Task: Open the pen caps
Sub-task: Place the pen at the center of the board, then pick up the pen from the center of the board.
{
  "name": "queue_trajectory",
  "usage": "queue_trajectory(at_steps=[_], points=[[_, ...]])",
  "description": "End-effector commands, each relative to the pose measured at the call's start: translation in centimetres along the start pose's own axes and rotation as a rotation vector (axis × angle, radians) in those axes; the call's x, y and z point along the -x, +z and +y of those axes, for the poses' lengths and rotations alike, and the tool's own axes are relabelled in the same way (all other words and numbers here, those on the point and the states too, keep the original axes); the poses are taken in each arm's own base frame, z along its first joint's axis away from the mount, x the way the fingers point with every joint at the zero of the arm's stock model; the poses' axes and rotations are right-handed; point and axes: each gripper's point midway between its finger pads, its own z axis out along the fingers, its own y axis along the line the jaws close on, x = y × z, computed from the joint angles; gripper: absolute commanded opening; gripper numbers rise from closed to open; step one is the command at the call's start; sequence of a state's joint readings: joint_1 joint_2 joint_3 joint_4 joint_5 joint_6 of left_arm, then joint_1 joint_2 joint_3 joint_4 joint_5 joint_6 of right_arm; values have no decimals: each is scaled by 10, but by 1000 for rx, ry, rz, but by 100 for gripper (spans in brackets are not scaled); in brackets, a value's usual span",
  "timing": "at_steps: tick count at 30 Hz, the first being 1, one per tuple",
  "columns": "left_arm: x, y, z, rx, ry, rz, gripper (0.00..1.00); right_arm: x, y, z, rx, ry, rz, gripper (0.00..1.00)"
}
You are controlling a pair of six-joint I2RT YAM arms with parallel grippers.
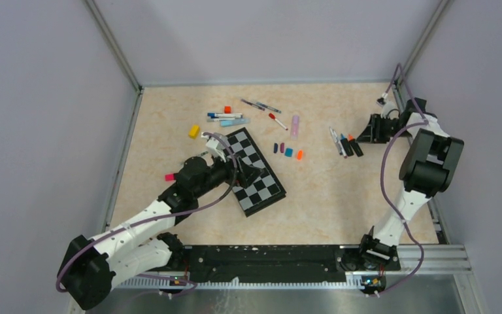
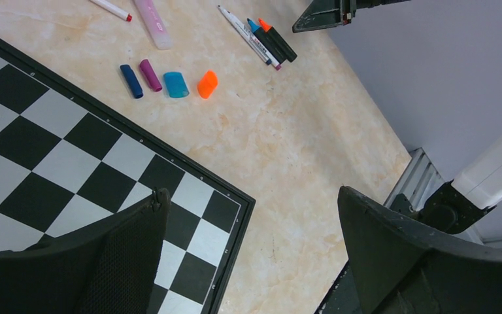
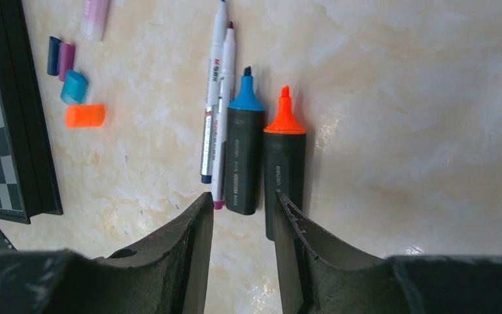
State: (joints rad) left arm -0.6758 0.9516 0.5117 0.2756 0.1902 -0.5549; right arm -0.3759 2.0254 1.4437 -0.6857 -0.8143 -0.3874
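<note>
Four loose pen caps lie in a row on the table: dark blue (image 2: pixel 131 81), purple (image 2: pixel 150 74), teal (image 2: pixel 176 84) and orange (image 2: pixel 207 84). To their right lie uncapped pens: an orange highlighter (image 3: pixel 284 157), a blue highlighter (image 3: pixel 244 150) and two thin white pens (image 3: pixel 217 98). My right gripper (image 3: pixel 242 199) stands just right of the orange highlighter's tip end, jaws partly open, nothing between them. My left gripper (image 2: pixel 251 193) hangs wide open and empty over the chessboard (image 2: pixel 72 157). A pink cap (image 1: pixel 169 176) lies left of the left arm.
Capped pens (image 1: pixel 225 116) and a lilac marker (image 1: pixel 295 125) lie at the back. A yellow block (image 1: pixel 194 131) and an orange-red cube (image 1: pixel 227 109) sit near them. Walls close in the table left, right and behind.
</note>
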Motion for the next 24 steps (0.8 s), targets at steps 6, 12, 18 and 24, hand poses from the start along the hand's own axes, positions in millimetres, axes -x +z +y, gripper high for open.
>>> queue_trajectory(at_steps=[6,12,18,24], points=[[16,-4,-7,-31,-93,-108,99,30,-25,65,44,-261,-84,38],[15,-6,-2,-2,-107,-105,99,35,1,117,76,-423,-60,39],[17,-9,3,40,-117,-106,99,40,44,166,92,-519,-8,42],[17,-10,9,75,-141,-114,99,63,89,180,-95,-465,-49,65]])
